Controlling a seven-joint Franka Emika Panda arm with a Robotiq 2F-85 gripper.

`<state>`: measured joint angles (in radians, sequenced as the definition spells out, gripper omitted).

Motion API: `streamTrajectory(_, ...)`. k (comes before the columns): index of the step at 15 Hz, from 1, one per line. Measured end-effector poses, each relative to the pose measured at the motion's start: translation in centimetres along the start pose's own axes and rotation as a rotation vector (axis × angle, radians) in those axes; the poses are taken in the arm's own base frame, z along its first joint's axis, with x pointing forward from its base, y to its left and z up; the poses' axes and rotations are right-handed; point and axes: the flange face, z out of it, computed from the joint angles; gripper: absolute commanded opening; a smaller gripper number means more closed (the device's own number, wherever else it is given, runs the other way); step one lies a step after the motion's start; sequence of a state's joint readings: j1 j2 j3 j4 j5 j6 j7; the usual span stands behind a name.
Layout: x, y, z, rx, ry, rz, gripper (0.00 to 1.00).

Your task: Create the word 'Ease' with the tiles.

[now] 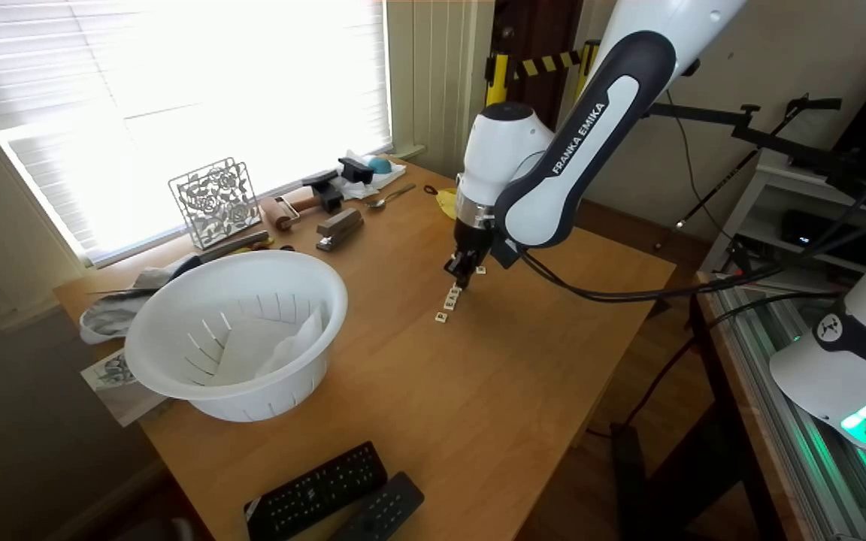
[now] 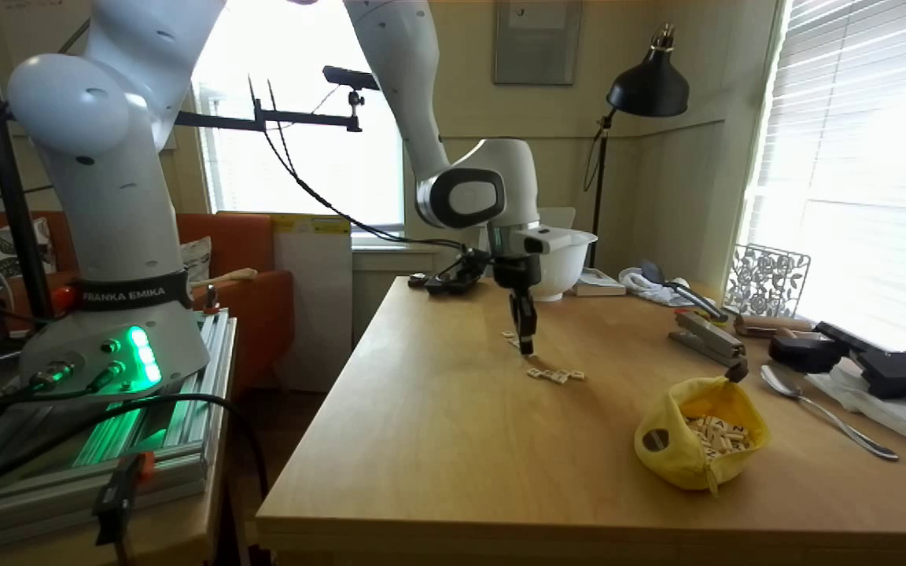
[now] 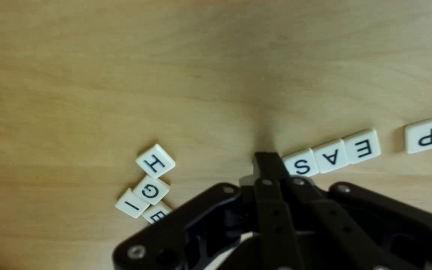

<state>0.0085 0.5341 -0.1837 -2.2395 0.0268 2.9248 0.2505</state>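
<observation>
Tiles E [image 3: 362, 146], A [image 3: 331, 156], S [image 3: 301, 162] touch in a row on the table [image 1: 418, 406]; my arm [image 1: 583, 143] reaches over, gripper [image 2: 526, 346] pointing down beside S, fingers [image 3: 266, 163] pressed together, contact hard to judge.

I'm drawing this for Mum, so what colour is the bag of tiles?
The bag is yellow, best seen in an exterior view.

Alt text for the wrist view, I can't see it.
The shut end effector partly hides the S tile on the wooden table, contact unclear; the A tile and E tile follow rightward, a tight upside-down row. The P tile lies apart at far right; the H tile, G tile, I tile and a partly hidden tile cluster lower left.
</observation>
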Motion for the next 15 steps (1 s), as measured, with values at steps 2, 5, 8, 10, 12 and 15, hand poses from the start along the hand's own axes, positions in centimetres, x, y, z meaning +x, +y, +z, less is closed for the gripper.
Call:
streamTrajectory(2, 0.1, 0.0, -0.1, -0.001, 0.003, 0.001, 0.0)
streamTrajectory(5, 0.3, -0.1, -0.4, 0.001, 0.011, 0.001, 0.0)
streamTrajectory(8, 0.6, -0.2, -1.0, 0.006, 0.022, 0.002, 0.0)
streamTrajectory(10, 0.8, -0.2, -1.4, 0.009, 0.029, 0.003, 0.0)
streamTrajectory(12, 1.0, -0.3, -1.8, 0.012, 0.035, 0.004, 0.0)
streamTrajectory(15, 1.2, -0.4, -2.4, 0.018, 0.046, 0.003, 0.0)
